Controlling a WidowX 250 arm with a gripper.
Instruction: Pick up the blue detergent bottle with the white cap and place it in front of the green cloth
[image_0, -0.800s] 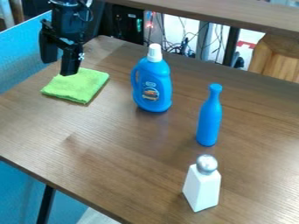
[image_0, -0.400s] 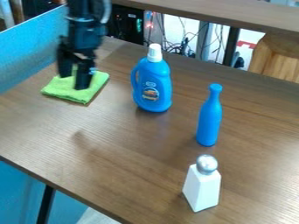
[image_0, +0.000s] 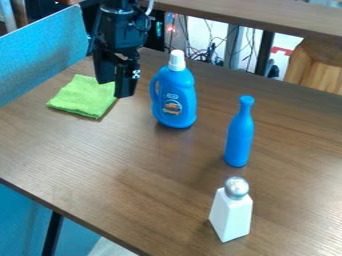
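The claw is hanging in the upper left of the frame, its fingertips standing apart and nothing showing between them. It is pointing down by the right edge of the folded green cloth, which is lying flat on the brown table; the two are not touching. The blue detergent bottle is standing upright just to the right, in the upper middle of the frame, its white cap pointing up. Working well here is calling for slow, small moves, since a sideways sweep would be risking a knock to the tall bottle. Any grip on the cloth would be needing a low approach and a pinch of a raised fold; any grip on the bottle, a level one around its body, squarely centred. The bottle is carrying a front label with pale lettering above a picture. The slim blue bottle is standing right of centre, showing no label, and the white shaker with its silver top is standing at lower right, its visible sides showing no writing.
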